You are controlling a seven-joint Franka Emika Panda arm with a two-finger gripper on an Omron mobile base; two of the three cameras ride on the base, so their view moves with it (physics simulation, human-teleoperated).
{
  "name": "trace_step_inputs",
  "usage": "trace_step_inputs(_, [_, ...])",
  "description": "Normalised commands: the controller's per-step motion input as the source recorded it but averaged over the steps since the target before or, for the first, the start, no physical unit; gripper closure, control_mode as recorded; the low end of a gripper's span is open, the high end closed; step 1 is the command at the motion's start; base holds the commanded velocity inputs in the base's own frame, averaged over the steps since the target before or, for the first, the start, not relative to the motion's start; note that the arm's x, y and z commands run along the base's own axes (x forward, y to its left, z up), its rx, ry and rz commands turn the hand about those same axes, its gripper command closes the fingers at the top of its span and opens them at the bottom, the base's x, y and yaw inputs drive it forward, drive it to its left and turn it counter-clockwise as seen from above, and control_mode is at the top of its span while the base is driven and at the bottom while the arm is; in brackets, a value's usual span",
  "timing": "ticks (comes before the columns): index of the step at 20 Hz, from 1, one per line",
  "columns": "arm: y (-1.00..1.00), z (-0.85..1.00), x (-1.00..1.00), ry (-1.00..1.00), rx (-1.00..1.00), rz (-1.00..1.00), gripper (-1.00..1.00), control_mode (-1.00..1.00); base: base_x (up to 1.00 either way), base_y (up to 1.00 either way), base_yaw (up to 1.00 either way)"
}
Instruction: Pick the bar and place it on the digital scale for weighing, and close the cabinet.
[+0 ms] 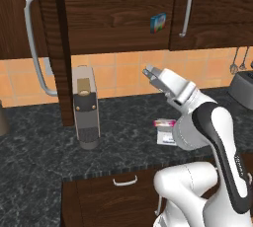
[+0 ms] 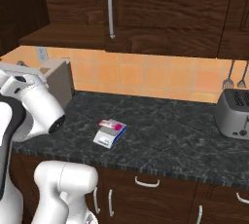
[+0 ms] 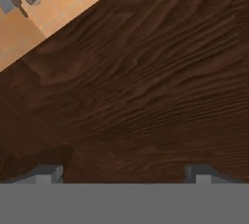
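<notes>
Pink bar [image 2: 111, 124] sits on the digital scale [image 2: 109, 135] — gripper [image 1: 148, 73] released, empty, mid-frame; push the open cabinet [image 1: 47, 48] door flat, steadily.

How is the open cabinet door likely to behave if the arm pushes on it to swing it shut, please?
The cabinet door looks like a thick, rigid wood panel, so it should probably swing as one stiff piece rather than flex. Its broad flat face may let the open gripper slide along it; the long bar handle could catch a finger. It probably weighs more than the bar on the digital scale.
</notes>
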Motion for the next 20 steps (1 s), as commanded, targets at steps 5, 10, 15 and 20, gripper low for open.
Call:
trace_step_inputs(5, [0.23, 0.00, -1.00, 0.14, 0.01, 0.00, -1.00, -1.00, 0.00, 0.00, 0.00])
trace_step_inputs(10, [0.65, -0.30, -1.00, 0.03, -0.01, -0.16, -1.00, -1.00, 0.00, 0.00, 0.00])
trace_step_inputs(15, [0.02, -0.44, -0.85, -0.10, 0.03, -0.61, -1.00, -1.00, 0.00, 0.00, 0.00])
trace_step_inputs(20, [0.13, -0.49, -0.97, -0.28, -0.10, -0.50, -1.00, -1.00, 0.00, 0.00, 0.00])
